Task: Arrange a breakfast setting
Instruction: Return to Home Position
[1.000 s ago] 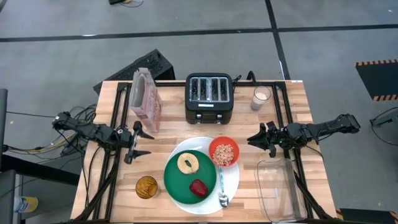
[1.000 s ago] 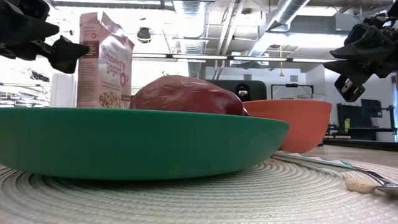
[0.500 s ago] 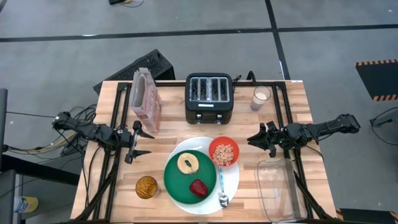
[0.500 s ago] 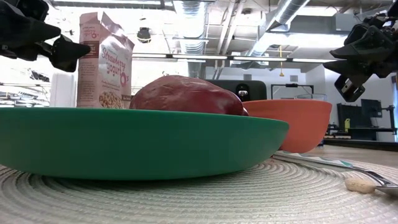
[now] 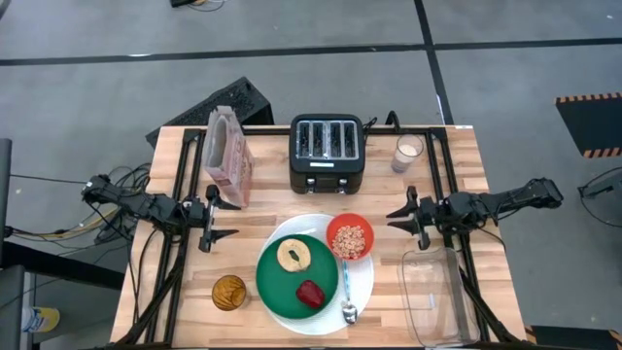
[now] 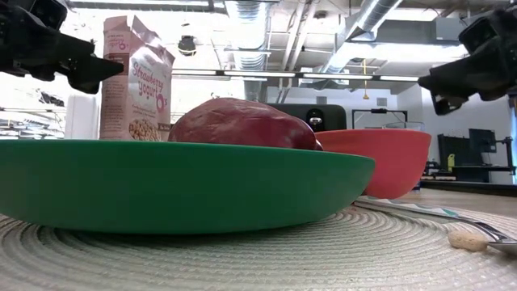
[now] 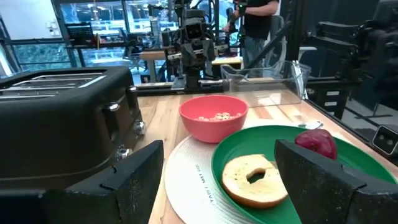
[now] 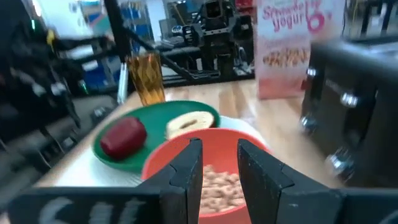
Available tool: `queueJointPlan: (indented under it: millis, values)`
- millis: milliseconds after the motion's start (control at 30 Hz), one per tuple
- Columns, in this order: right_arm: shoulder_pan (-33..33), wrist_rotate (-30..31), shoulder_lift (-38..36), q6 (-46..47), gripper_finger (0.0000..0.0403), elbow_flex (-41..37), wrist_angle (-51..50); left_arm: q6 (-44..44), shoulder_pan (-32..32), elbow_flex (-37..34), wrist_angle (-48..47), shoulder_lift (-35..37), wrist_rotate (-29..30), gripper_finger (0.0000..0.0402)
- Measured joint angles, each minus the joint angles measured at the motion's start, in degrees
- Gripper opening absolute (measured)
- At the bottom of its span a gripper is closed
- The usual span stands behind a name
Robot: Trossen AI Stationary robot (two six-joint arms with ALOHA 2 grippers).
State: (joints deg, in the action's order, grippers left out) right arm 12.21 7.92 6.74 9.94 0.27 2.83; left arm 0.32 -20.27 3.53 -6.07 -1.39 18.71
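Tabletop laid, homing step: my left tool gapes, my right tool barely parted, both empty; next, I judge, retract clear.

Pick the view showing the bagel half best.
Left wrist view: the bagel half lies near, hole showing, on the green plate. The high view shows it small from above; the right wrist view, beyond the bowl; the low view, not at all.
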Motion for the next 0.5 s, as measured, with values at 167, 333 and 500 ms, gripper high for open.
queueJointPlan:
  millis: [167,333,500]
  values:
    - [0.0,0.0,-0.02,-6.86,0.0123,-0.01,-0.02,0.42,0.0,0.0,0.0,0.0,-0.01,0.0294]
    - [0.0,0.01,-0.01,-6.87,0.0123,-0.01,-0.04,-1.38,0.0,0.0,0.0,0.0,-0.03,0.0294]
    - [0.0,0.0,0.0,-6.96,0.0123,0.0,-0.04,-1.51,0.0,0.0,-0.02,0.0,-0.03,0.0294]
